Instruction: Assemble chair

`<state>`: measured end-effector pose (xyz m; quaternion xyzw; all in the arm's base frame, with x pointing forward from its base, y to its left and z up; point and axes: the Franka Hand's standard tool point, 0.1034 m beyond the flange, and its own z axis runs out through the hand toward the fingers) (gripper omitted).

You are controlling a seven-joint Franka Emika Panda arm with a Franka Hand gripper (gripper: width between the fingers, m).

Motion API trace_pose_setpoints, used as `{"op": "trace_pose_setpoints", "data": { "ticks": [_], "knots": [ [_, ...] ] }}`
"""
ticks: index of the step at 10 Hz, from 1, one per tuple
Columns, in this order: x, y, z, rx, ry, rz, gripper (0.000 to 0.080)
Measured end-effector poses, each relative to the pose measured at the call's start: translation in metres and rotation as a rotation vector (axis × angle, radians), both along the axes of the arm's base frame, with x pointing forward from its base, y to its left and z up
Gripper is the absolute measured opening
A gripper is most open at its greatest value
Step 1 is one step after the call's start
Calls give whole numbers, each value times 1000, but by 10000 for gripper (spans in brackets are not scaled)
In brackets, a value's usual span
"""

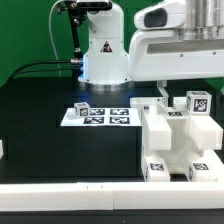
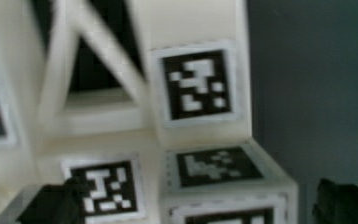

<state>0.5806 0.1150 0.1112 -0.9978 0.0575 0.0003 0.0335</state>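
Note:
The chair (image 1: 172, 140) is a white blocky structure of panels and blocks with black-and-white tags, standing at the exterior view's right near the table's front edge. A tagged block (image 1: 198, 101) sits at its top. My gripper (image 1: 176, 92) hangs directly over the chair's top. In the wrist view the gripper (image 2: 202, 207) is open. Its dark fingertips (image 2: 60, 205) stand on either side of a tagged white block (image 2: 220, 170) of the chair. A small gap shows beside one finger. Nothing is lifted.
The marker board (image 1: 101, 116) lies flat on the black table, left of the chair, with a small tagged white cube (image 1: 82, 108) at its far left end. The robot base (image 1: 103, 50) stands behind. A white object (image 1: 2, 150) shows at the left edge.

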Motion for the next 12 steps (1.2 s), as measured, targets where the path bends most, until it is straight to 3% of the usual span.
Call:
{"op": "trace_pose_setpoints", "data": {
  "ticks": [2,4,7,10,12],
  "knots": [
    [0,-1,0,-1,4,-50,622],
    [0,0,0,2,14,-195,272],
    [0,2,0,9,29,-408,275],
    [0,4,0,18,51,-849,274],
    [1,3,-1,52,90,-1163,274]
  ]
}}
